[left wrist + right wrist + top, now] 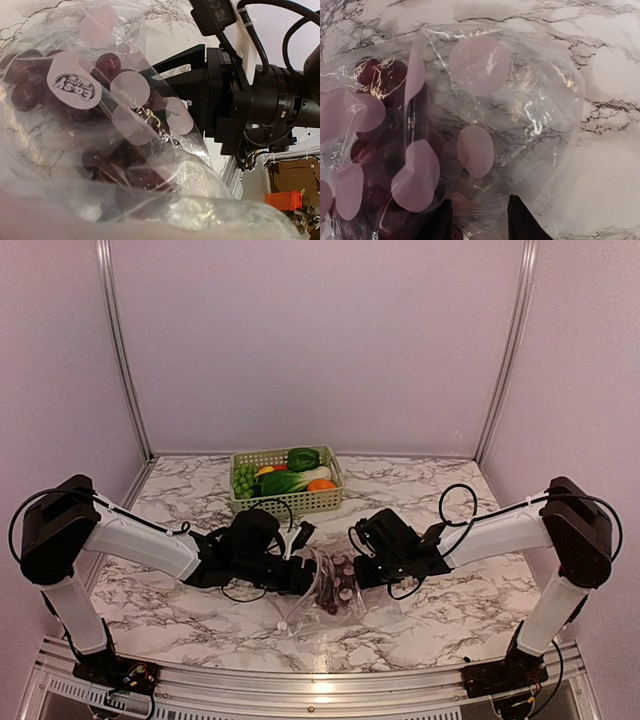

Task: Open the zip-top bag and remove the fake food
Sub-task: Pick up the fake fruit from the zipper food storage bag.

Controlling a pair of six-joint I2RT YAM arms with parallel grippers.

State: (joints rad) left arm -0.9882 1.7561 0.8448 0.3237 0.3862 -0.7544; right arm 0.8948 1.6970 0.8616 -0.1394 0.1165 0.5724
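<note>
Right tool (479,201) sits open astride the zip-top bag (530,105) — of the left tool (306,576) I cannot tell.

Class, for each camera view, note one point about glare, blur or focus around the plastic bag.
Top external: evenly lit and sharp, with a bright glint on the metal rail. Left wrist: the zip-top bag is blurred along the bottom edge. Right wrist: white glare streaks on the bag's creases; marble table sharp.
</note>
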